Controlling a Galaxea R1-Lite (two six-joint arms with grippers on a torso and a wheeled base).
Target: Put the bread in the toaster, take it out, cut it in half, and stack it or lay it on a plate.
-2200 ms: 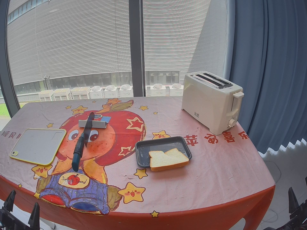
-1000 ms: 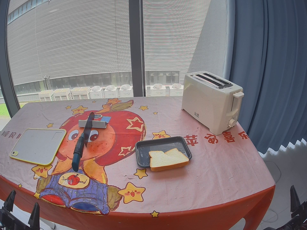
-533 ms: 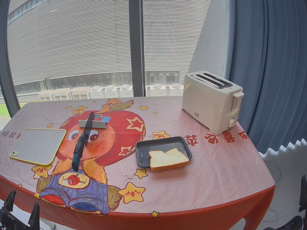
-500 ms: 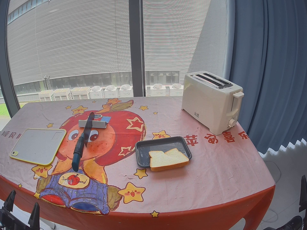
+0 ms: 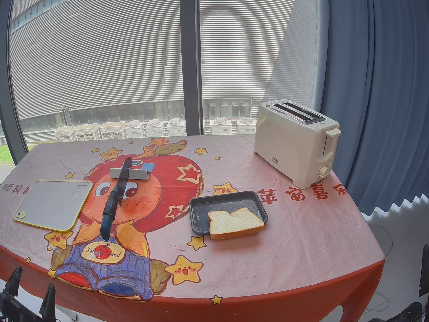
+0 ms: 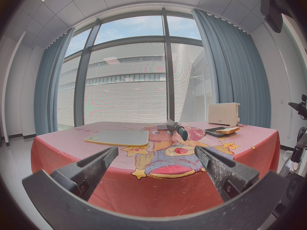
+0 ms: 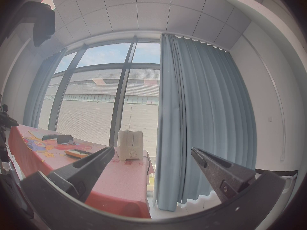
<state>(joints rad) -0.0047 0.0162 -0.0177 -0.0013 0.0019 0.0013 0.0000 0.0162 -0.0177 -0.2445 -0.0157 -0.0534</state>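
A slice of bread (image 5: 234, 223) lies on the front edge of a dark tray (image 5: 223, 201) at the table's middle. The cream toaster (image 5: 295, 141) stands at the back right, its slots empty and its lever up. A blue-handled knife (image 5: 114, 197) leans on a grey rest (image 5: 129, 173), beside a pale cutting board (image 5: 52, 203) at the left. My left gripper (image 6: 156, 154) hangs open just off the table's front left edge. My right gripper (image 7: 152, 152) is open off the table's right side, facing the toaster (image 7: 129, 145), with nothing between its fingers.
A red tablecloth (image 5: 286, 264) with a cartoon print covers the table and hangs over its front edge. A window runs behind the table and a blue curtain (image 5: 380, 90) hangs at the right, close to the toaster.
At the head view's bottom right corner my right gripper has risen, so less of it shows. The left gripper and the things on the table have not moved.
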